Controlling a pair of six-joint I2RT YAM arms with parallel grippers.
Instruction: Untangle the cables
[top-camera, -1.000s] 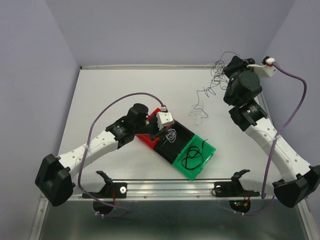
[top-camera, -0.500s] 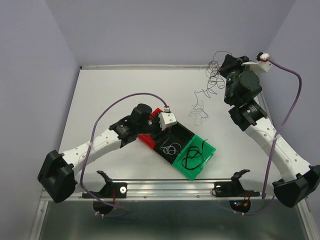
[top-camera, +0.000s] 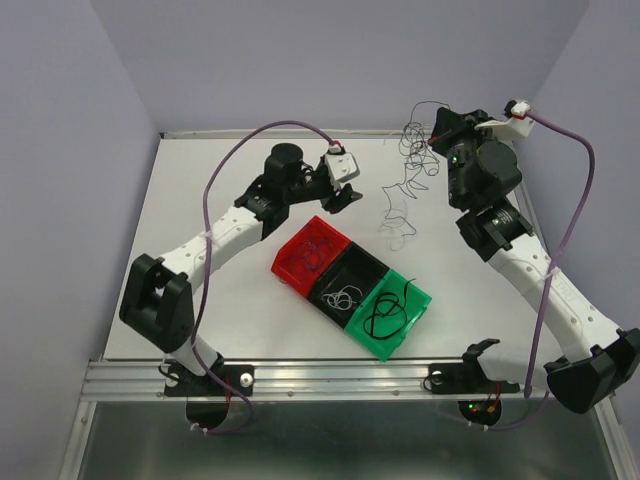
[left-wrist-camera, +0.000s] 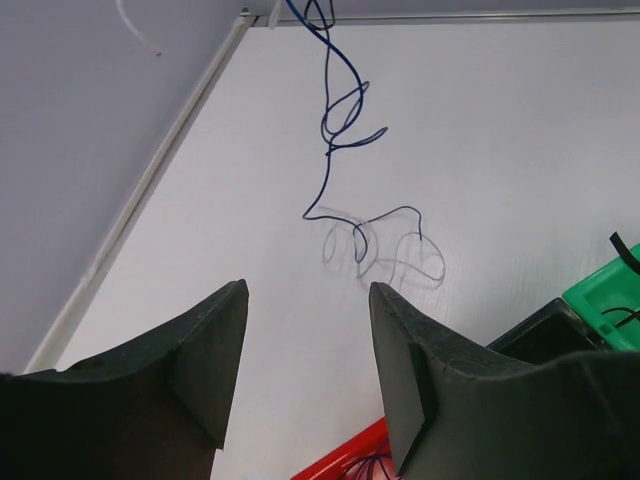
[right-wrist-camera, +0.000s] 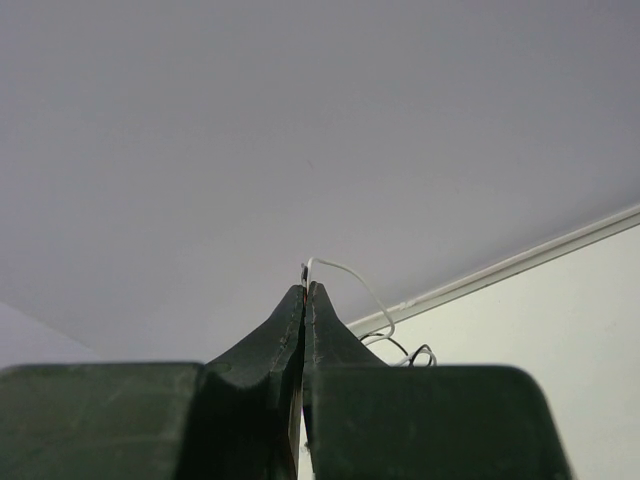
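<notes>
This looks like a robotics lab test cell: plain lilac partition walls (top-camera: 90, 150) box in a white worktop (top-camera: 260, 320), a bare aluminium rail (top-camera: 330, 375) lines its near edge, and two white-and-black robot arms (top-camera: 215, 238) are bolted there.

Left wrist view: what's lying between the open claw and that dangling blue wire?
Nothing. In the left wrist view, only bare white table lies between the left gripper and the hanging blue cable.
</notes>
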